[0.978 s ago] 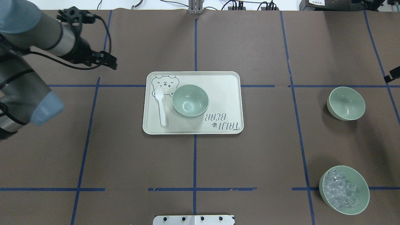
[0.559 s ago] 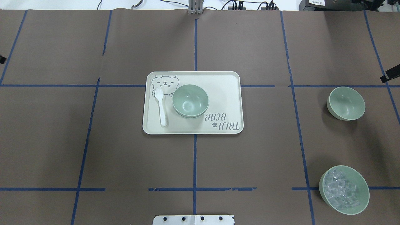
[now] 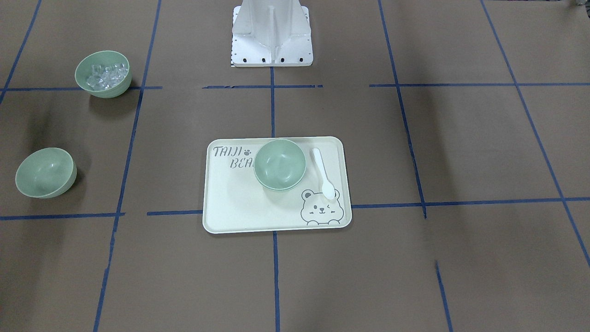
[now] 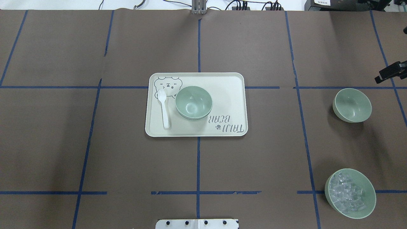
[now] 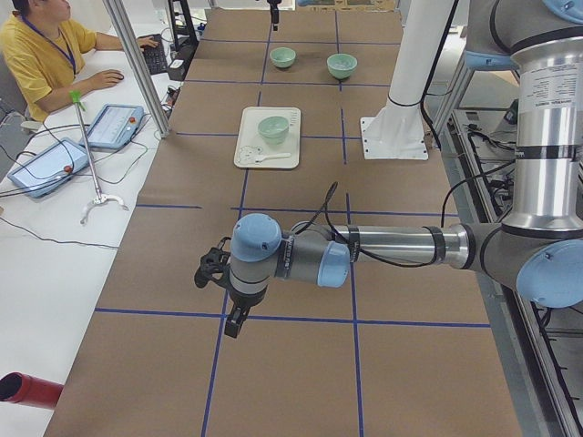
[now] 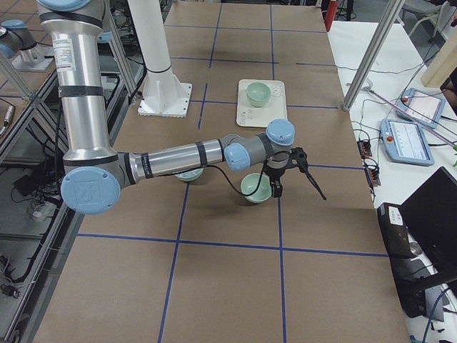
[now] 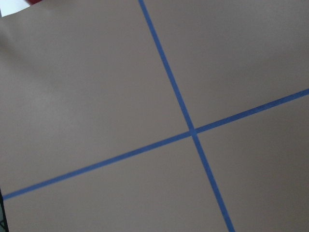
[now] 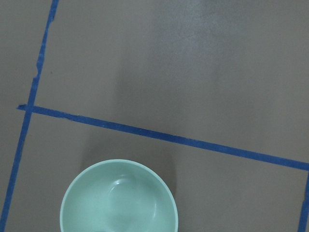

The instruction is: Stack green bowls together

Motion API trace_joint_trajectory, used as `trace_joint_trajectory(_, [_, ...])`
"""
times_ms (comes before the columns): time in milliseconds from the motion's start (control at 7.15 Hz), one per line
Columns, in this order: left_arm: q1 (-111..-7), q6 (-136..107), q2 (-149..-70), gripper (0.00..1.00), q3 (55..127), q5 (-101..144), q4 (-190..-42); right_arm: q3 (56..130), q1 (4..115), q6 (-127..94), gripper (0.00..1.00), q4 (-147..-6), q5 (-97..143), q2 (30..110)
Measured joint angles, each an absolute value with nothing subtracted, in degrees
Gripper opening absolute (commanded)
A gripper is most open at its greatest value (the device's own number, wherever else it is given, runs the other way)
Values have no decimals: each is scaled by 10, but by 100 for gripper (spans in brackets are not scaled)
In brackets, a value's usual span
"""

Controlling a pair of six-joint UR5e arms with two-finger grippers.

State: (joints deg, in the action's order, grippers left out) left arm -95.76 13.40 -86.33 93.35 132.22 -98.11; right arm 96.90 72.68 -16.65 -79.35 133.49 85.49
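Note:
Two green bowls (image 4: 193, 102) sit nested on the cream tray (image 4: 229, 95); a second rim shows under the upper one. They also show in the front view (image 3: 280, 164). A third green bowl (image 4: 352, 105) stands alone on the table at the right, also seen in the front view (image 3: 45, 172) and at the bottom of the right wrist view (image 8: 118, 198). My right gripper (image 4: 386, 74) hovers just beyond and to the right of it, looks open and is empty (image 6: 300, 193). My left gripper (image 5: 228, 314) shows only in the left side view, far from the bowls; it is open and empty.
A green bowl of clear ice-like cubes (image 4: 349, 193) stands near the robot at the right. A white spoon (image 4: 164, 109) lies on the tray left of the nested bowls. The white robot base (image 3: 272, 32) is behind. An operator (image 5: 41, 50) sits at the side bench.
My left arm has swung out of the overhead view to the left. My right gripper has come further in from the right edge, toward the lone bowl. The bowls have not moved.

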Motion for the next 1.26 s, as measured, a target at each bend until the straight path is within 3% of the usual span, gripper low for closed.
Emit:
trace_joint_trajectory(140, [-962,136,-863,100,926,1339,-959,952,706,-197,89,-756,1323,857])
trace_joint_trajectory(280, [-963,135,-865,100,924,1352,-945,921,685,-235,72,-694,1308,860])
trace_joint_trajectory(419, [-963,135,-866,100,926,1359,-940,888,669,-266,23,-624,1298,868])
trace_joint_trajectory(559, [-963,135,-867,100,927,1362,-939,867,657,-283,0,-578,1293,878])
trace_joint_trajectory(1258, [-964,137,-859,100,912,1381,-939,868,639,-319,0,-559,1311,863])
